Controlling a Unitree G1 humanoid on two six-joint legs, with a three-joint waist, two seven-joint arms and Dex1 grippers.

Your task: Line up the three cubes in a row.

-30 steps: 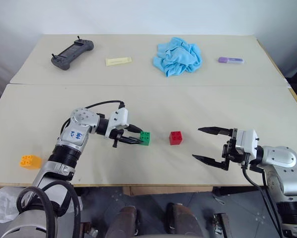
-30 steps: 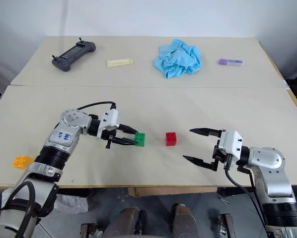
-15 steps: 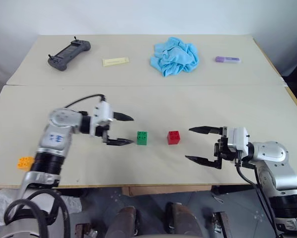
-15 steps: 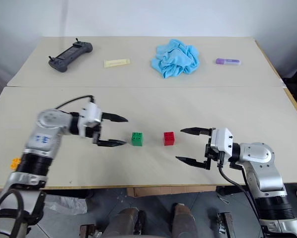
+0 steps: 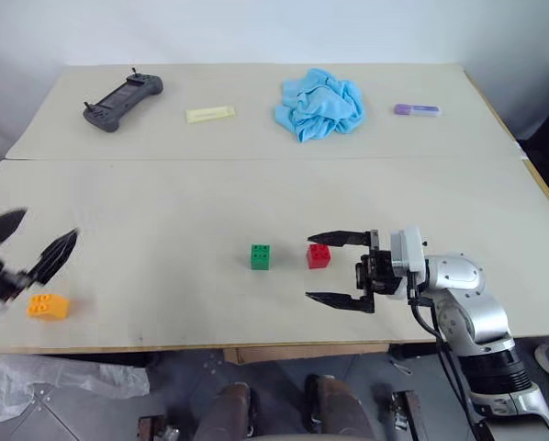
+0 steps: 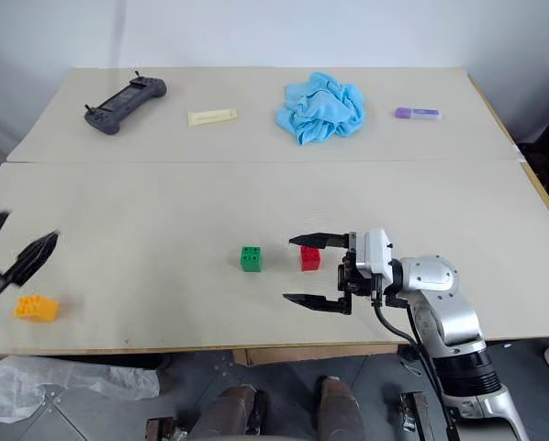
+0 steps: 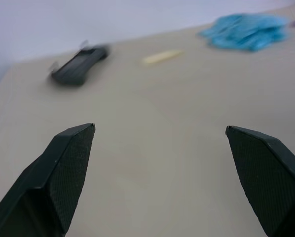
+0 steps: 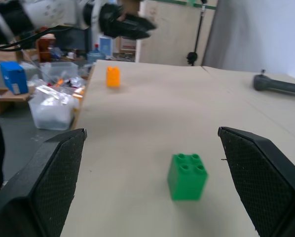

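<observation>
Fingers of both grippers stand apart over 2 pale tables (image 5: 164, 303) before a white wall (image 5: 274, 28).

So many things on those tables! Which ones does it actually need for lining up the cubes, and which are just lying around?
Needed for the job:
- green cube
- red cube
- orange cube

Just lying about:
- black handheld controller
- pale yellow strip
- crumpled blue cloth
- purple capsule
</observation>
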